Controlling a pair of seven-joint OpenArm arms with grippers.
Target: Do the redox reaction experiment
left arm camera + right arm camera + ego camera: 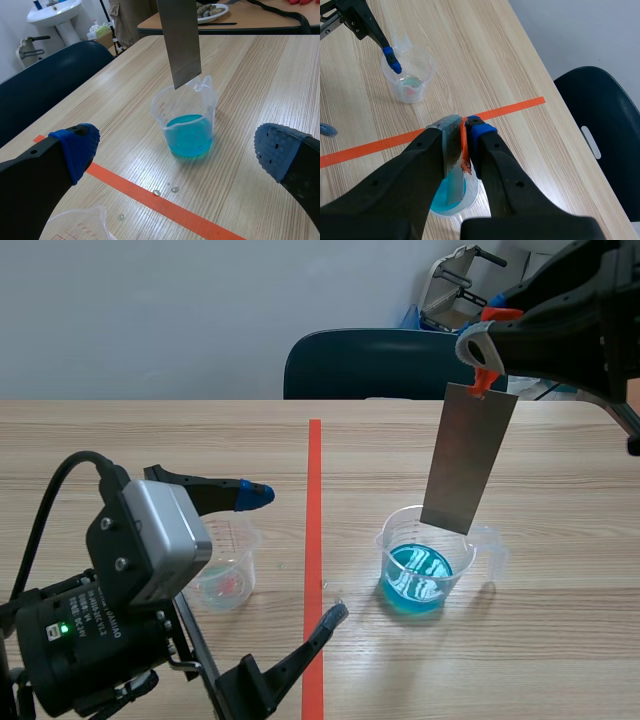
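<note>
A plain lab-like workroom: a wood-grain table (560,440) with a taped orange-red line (314,500) holds a clear measuring beaker (420,575) of blue liquid, with a dark blue chair (370,365), bare pale wall (150,310) and white washbasin (52,11) nearby.

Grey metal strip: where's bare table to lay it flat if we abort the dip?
Bare tabletop beyond the clear beaker of blue liquid, toward the dark blue chair, and to the beaker's right. Crowded: the open left gripper spans the orange tape line beside the small clear cup.
</note>
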